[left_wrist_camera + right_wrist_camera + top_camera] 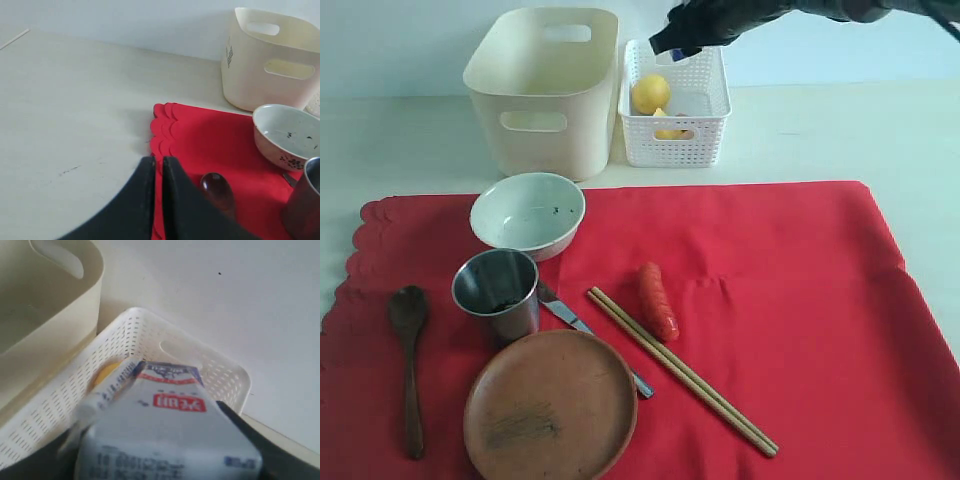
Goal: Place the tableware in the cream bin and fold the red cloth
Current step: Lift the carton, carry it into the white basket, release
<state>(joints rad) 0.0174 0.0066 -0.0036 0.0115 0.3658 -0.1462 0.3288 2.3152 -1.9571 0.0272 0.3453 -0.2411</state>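
Observation:
On the red cloth (770,300) lie a pale bowl (528,213), steel cup (498,290), brown plate (550,405), dark spoon (410,360), knife (565,312) and chopsticks (680,370). The cream bin (545,90) stands behind the cloth with nothing showing inside. My right gripper (682,42) hovers over the white lattice basket (675,140), shut on a milk carton (170,435). My left gripper (158,165) is shut on nothing, raised over the cloth's scalloped edge (162,135) beside the spoon (217,190); it is outside the exterior view.
A red sausage (657,300) lies on the cloth just right of the chopsticks. The basket holds a lemon (651,94) and another yellow piece (670,128). Bare pale table surrounds the cloth, and the cloth's far right part carries nothing.

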